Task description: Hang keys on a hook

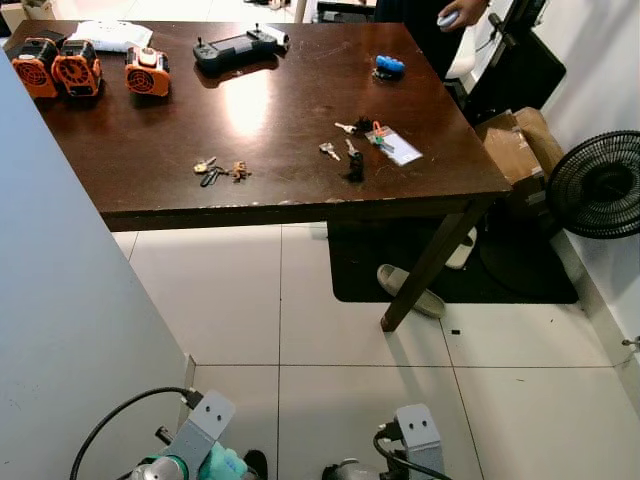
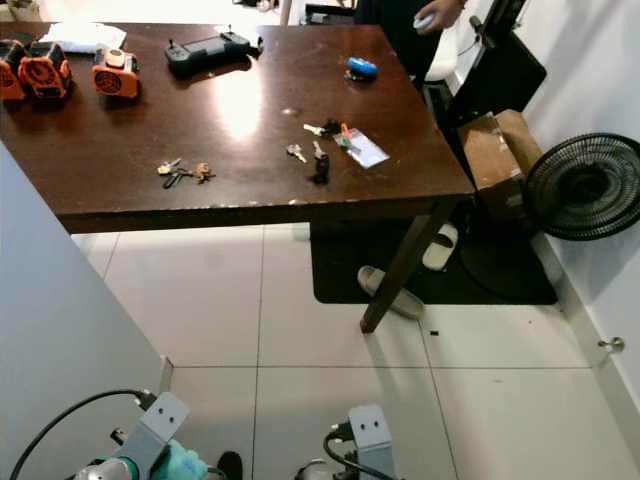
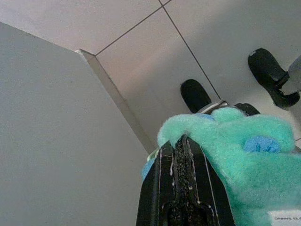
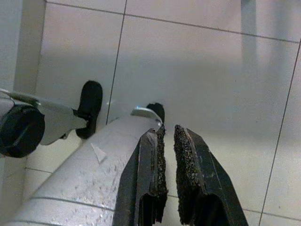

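Note:
Two bunches of keys lie on the dark wooden table (image 1: 150, 190). A small brass bunch (image 1: 215, 170) sits near the front edge. A larger bunch (image 1: 355, 152) with a black fob and a clear card tag lies further right. Both arms hang low in front of me, far short of the table. My left gripper (image 3: 181, 141) points at the floor beside a white wall panel, its fingers pressed together, with teal fuzzy material (image 3: 244, 150) against them. Over the tiles, my right gripper (image 4: 168, 132) has its fingers nearly touching and nothing between them.
Three orange devices (image 1: 80, 68), a black controller (image 1: 235, 48) and a blue object (image 1: 389, 65) lie on the table. A person's hand (image 1: 458, 12) is at the far side. A floor fan (image 1: 600, 185), a cardboard box (image 1: 515, 145) and slippers (image 1: 405, 290) stand right. A white panel (image 1: 60, 300) rises left.

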Controlling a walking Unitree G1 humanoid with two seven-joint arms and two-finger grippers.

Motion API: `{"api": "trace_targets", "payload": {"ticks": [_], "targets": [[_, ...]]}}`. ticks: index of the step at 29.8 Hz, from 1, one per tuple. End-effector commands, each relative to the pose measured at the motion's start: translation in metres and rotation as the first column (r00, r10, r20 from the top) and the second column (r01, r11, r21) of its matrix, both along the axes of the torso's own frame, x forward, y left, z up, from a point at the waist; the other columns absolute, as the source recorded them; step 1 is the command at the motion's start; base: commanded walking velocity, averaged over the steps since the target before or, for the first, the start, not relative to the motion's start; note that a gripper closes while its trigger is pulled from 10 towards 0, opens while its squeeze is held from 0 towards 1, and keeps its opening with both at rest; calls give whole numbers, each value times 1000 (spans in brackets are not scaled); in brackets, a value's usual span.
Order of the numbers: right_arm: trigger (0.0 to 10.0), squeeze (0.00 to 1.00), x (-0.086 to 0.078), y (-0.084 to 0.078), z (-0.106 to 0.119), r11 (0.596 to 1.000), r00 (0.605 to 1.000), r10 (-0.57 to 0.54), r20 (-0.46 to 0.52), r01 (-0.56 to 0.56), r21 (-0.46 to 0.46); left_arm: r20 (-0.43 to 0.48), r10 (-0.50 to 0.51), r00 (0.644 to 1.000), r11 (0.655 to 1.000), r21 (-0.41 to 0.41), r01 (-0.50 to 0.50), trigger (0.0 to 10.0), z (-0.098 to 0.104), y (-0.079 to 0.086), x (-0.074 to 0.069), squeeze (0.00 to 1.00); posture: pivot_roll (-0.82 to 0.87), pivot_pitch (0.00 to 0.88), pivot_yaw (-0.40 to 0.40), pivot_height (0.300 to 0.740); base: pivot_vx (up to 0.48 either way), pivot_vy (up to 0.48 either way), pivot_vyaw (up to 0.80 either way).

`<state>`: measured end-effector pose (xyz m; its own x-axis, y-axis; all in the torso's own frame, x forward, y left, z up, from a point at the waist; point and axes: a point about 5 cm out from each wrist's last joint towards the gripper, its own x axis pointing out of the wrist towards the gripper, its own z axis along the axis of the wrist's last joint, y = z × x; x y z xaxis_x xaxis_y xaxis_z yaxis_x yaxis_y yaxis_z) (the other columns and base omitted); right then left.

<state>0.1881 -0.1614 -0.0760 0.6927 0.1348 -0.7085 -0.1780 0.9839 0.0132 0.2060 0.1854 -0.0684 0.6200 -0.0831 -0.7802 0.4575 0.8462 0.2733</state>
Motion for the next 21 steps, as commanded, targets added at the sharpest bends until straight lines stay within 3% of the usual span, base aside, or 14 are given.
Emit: {"api": "trace_targets", "payload": {"ticks": [1,21], "targets": [[10000,0,-6,-3,-4,1000,1000,-21,-21,21,1,-29,-16,999,1000,15,16,10000,-6,-1,-9,0,-204,98,3,740,0,-244,0],[10000,0,1,1,0,1000,1000,-19,8,19,10,-23,-32,999,999,28,32,10000,-7,-1,-10,0,-204,104,2,740,0,-346,0]]}}
